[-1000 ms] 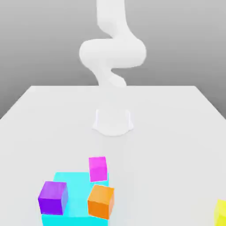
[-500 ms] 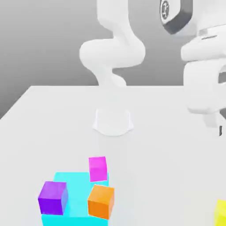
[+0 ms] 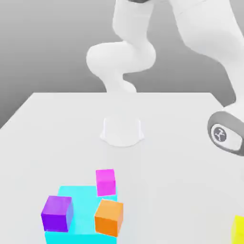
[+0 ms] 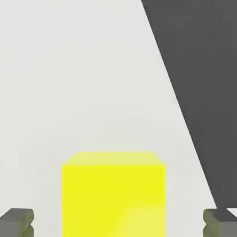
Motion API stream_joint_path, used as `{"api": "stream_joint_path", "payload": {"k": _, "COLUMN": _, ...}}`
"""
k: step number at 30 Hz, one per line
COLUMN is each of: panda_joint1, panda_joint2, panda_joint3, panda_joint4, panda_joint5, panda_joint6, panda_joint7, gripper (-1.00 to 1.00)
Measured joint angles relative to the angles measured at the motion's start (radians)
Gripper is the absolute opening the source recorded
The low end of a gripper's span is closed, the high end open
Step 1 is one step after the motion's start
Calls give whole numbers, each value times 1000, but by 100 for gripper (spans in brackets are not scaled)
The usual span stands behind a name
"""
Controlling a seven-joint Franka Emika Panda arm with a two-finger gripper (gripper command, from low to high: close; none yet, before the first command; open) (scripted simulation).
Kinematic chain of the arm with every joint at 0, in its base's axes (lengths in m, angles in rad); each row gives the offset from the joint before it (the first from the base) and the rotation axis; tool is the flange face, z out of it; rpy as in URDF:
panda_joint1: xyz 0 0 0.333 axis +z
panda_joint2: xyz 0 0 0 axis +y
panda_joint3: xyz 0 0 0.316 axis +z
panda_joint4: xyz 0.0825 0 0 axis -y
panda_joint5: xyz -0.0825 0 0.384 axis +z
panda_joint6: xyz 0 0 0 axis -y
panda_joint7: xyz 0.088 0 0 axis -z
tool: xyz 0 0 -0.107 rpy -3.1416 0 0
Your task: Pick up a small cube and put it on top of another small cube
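A yellow cube (image 4: 113,194) stands on the white table between my gripper's (image 4: 118,223) two grey fingertips (image 4: 16,222). There is a gap on each side of it, so the gripper is open around the cube and not touching it. In the exterior view the same yellow cube (image 3: 239,229) sits at the near right corner, cut off by the picture's edge, with my arm's wrist (image 3: 225,133) above it. A magenta cube (image 3: 105,181), a purple cube (image 3: 56,213) and an orange cube (image 3: 109,217) are grouped at the near left.
A larger flat cyan block (image 3: 82,200) lies among the three left cubes. The robot's base (image 3: 122,131) stands at the table's middle. Close beside the yellow cube runs the table's edge, with dark floor (image 4: 199,92) beyond it.
My arm has swung in from above and come down at the exterior view's right, over the yellow cube. None of the cubes has moved.
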Motion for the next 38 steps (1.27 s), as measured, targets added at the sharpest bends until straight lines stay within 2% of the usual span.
{"api": "stream_joint_path", "payload": {"k": 6, "panda_joint1": 2, "panda_joint2": 5, "panda_joint3": -1, "panda_joint4": 1, "panda_joint5": 0, "panda_joint6": 2, "panda_joint7": -1, "gripper": -100}}
{"api": "stream_joint_path", "payload": {"k": 10, "panda_joint1": -18, "panda_joint2": -116, "panda_joint3": 21, "panda_joint4": -27, "panda_joint5": 31, "panda_joint6": -90, "panda_joint7": -19, "gripper": -100}}
{"api": "stream_joint_path", "payload": {"k": 19, "panda_joint1": -149, "panda_joint2": -445, "panda_joint3": -115, "panda_joint4": -255, "panda_joint5": 146, "panda_joint6": -185, "panda_joint7": 220, "gripper": -100}}
{"api": "stream_joint_path", "payload": {"k": 30, "panda_joint1": -411, "panda_joint2": -838, "panda_joint3": -207, "panda_joint4": -544, "panda_joint5": 124, "panda_joint6": -286, "panda_joint7": 652, "gripper": -100}}
{"api": "stream_joint_path", "payload": {"k": 35, "panda_joint1": -426, "panda_joint2": -729, "panda_joint3": -222, "panda_joint4": -606, "panda_joint5": 128, "panda_joint6": -116, "panda_joint7": 682, "gripper": -100}}
{"api": "stream_joint_path", "payload": {"k": 36, "panda_joint1": -426, "panda_joint2": -712, "panda_joint3": -222, "panda_joint4": -611, "panda_joint5": 129, "panda_joint6": -93, "panda_joint7": 681, "gripper": 100}}
{"api": "stream_joint_path", "payload": {"k": 38, "panda_joint1": -426, "panda_joint2": -712, "panda_joint3": -222, "panda_joint4": -611, "panda_joint5": 129, "panda_joint6": -93, "panda_joint7": 681, "gripper": 100}}
